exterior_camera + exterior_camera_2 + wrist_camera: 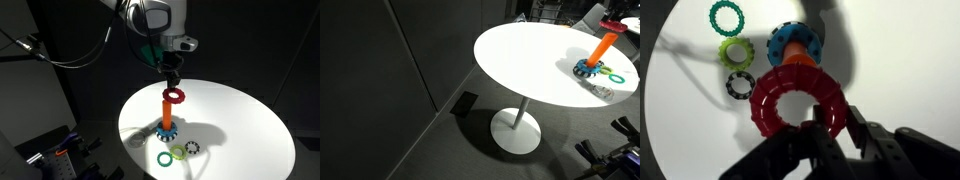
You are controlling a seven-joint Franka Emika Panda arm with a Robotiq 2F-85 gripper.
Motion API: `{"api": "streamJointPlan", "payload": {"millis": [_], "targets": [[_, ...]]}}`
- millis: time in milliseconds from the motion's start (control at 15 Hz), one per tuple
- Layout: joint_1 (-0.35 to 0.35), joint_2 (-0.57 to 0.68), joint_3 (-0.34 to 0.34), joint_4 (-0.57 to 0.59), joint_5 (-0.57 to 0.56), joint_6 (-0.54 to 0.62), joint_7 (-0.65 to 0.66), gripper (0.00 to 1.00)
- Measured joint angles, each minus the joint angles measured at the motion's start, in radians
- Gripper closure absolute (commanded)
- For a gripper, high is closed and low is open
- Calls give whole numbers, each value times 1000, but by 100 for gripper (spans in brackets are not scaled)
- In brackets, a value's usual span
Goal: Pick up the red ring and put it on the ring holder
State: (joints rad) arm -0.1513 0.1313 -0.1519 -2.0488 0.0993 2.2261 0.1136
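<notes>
My gripper (172, 78) is shut on the red ring (176, 96), a flat scalloped ring, and holds it in the air just above the top of the ring holder (165, 115). The holder is an orange peg on a blue toothed base. In the wrist view the red ring (790, 100) hangs over the peg top and blue base (795, 45), with my fingers (837, 117) clamping its right edge. The ring (620, 23) and holder (600, 50) also show at the far right of an exterior view.
A teal ring (727, 17), a lime green ring (736, 50) and a small black-and-white toothed ring (739, 85) lie next to the holder's base on the round white table (240, 120). The surroundings are dark floor and walls.
</notes>
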Motion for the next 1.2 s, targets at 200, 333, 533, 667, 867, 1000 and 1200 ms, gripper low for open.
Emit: {"api": "streamJointPlan", "payload": {"millis": [200,333,533,667,867,1000,1200], "targets": [[0,0,0,-1,-25,-26,2,91],[0,0,0,-2,-41,-40,3,91],[0,0,0,-8,-49,-47,3,91],[1,0,0,-16,-49,-47,3,91],[3,0,1,-26,-49,-47,2,91],[4,0,3,-31,-50,-47,2,91],[6,-1,4,-39,-66,-47,3,91]]}}
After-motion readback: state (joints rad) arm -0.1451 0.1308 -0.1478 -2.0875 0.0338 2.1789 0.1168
